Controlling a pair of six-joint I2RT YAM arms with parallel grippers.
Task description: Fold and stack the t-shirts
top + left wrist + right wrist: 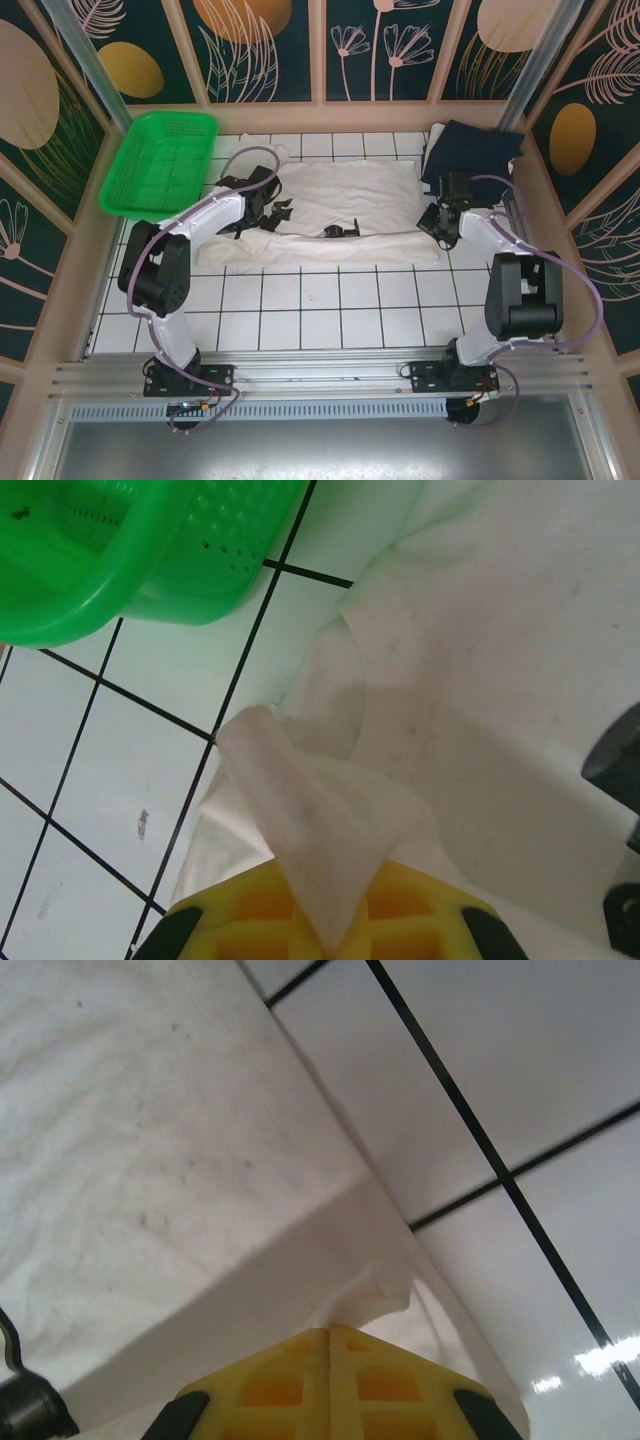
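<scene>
Pinching the cream t-shirt at centre frame, my left gripper and right gripper both clamp its edges. Folding looks under way; the navy t-shirt lies folded upper right, stacked on something white.

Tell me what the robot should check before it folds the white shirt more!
1. Hold of the left gripper on the white t-shirt: ok, cloth is pinched between its pads.
2. Hold of the right gripper on the same shirt's edge: ok.
3. The green basket off the shirt: ok, it sits beside it.
4. The navy t-shirt apart from the white one: cannot tell, their edges come close.
5. Cloth smooth: not ok, bunched at the left.
</scene>
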